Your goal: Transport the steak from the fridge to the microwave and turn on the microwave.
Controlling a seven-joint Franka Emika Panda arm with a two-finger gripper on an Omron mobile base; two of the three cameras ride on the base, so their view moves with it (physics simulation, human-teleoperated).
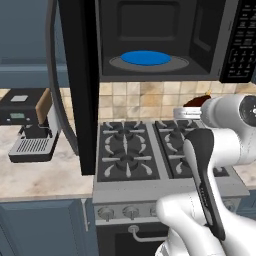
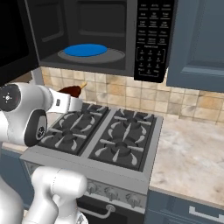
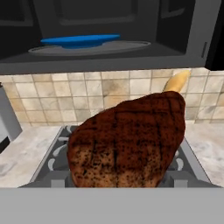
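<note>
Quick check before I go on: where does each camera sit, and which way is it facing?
Left base view: behind the arm's left, facing the open microwave and stove; arm rises at lower right.
Right base view: behind the arm's right, same scene; arm at lower left, steak past it.
Hand view: on the gripper, facing the wall tiles; the steak fills the foreground.
Shared: all three show the blue plate on the microwave turntable.

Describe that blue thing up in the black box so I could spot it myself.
Find the big black microwave above the stove, its door swung open. Inside, on the round glass turntable, lies a flat blue plate. It is the one bright blue disc in that dark cavity, unlike the reddish-brown steak held lower down, over the burners.
</note>
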